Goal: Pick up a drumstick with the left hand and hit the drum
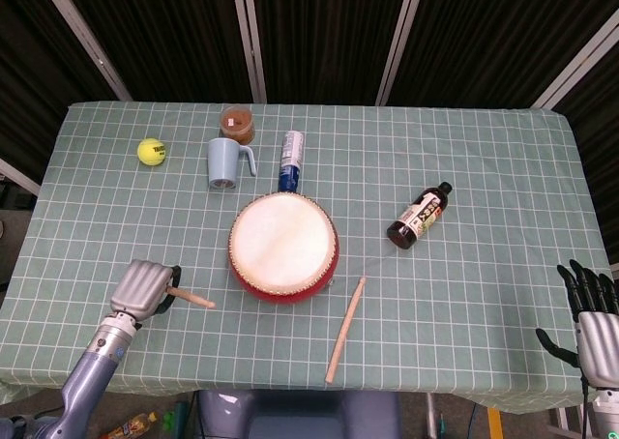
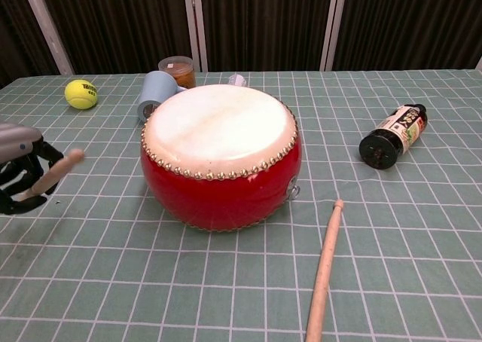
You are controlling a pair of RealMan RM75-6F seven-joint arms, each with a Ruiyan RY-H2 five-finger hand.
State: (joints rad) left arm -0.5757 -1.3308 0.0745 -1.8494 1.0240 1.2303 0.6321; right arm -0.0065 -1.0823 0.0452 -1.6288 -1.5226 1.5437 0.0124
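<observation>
A red drum (image 1: 283, 247) (image 2: 222, 154) with a pale skin stands in the middle of the table. My left hand (image 1: 141, 289) (image 2: 21, 175) sits left of it, near the front edge, and grips a wooden drumstick (image 1: 191, 298) (image 2: 51, 176) whose tip points toward the drum without touching it. A second drumstick (image 1: 345, 330) (image 2: 324, 268) lies loose on the cloth to the front right of the drum. My right hand (image 1: 586, 313) is off the table's front right corner, fingers spread and holding nothing.
Behind the drum are a blue mug (image 1: 225, 162) (image 2: 154, 96), a brown jar (image 1: 237, 123) (image 2: 177, 71) and a can lying down (image 1: 292, 160). A yellow tennis ball (image 1: 151, 151) (image 2: 80, 94) sits far left. A dark bottle (image 1: 420, 216) (image 2: 392, 136) lies to the right.
</observation>
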